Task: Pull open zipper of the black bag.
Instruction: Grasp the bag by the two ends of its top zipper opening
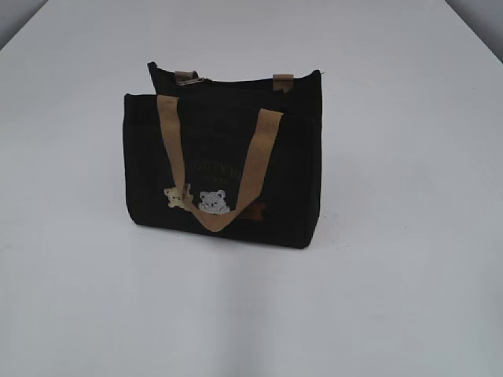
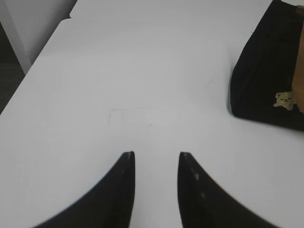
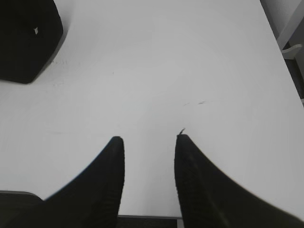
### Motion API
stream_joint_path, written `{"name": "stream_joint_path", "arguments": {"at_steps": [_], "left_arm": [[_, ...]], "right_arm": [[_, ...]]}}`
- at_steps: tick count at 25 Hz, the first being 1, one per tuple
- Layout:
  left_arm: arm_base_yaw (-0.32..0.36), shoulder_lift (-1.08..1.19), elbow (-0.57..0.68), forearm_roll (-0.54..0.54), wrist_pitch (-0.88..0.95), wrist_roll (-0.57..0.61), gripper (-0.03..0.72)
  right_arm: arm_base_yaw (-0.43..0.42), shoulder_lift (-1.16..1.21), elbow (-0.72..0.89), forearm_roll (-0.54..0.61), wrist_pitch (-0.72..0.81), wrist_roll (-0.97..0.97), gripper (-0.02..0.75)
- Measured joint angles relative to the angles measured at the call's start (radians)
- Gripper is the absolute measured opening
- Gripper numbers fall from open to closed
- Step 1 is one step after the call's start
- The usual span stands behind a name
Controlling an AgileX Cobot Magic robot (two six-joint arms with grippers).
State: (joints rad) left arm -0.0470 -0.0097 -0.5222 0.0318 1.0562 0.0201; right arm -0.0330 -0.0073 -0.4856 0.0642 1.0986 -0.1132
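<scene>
The black bag (image 1: 224,169) stands upright in the middle of the white table, its tan handle hanging down the front over small bear pictures. Its zipper runs along the top edge, with a small silvery pull (image 1: 206,80) near the back left handle tab. Neither arm shows in the exterior view. My left gripper (image 2: 156,154) is open over bare table, with the black bag (image 2: 268,71) off to its right and well apart. My right gripper (image 3: 147,138) is open too, nothing between its fingers, and a corner of the black bag (image 3: 28,38) lies far to its upper left.
The white table (image 1: 377,314) spreads widely around the bag. Its left edge (image 2: 33,61) shows in the left wrist view, its right edge (image 3: 285,71) and near edge (image 3: 147,217) in the right wrist view. Faint scuff marks (image 3: 194,103) lie ahead of the right gripper.
</scene>
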Motion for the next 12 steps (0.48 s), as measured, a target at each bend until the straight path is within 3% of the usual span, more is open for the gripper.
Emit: {"name": "stream_joint_path", "arguments": {"at_steps": [12], "left_arm": [[0.0,0.0,0.0,0.0,0.0,0.0,0.236]], "right_arm": [[0.0,0.0,0.0,0.0,0.0,0.0,0.286]]}}
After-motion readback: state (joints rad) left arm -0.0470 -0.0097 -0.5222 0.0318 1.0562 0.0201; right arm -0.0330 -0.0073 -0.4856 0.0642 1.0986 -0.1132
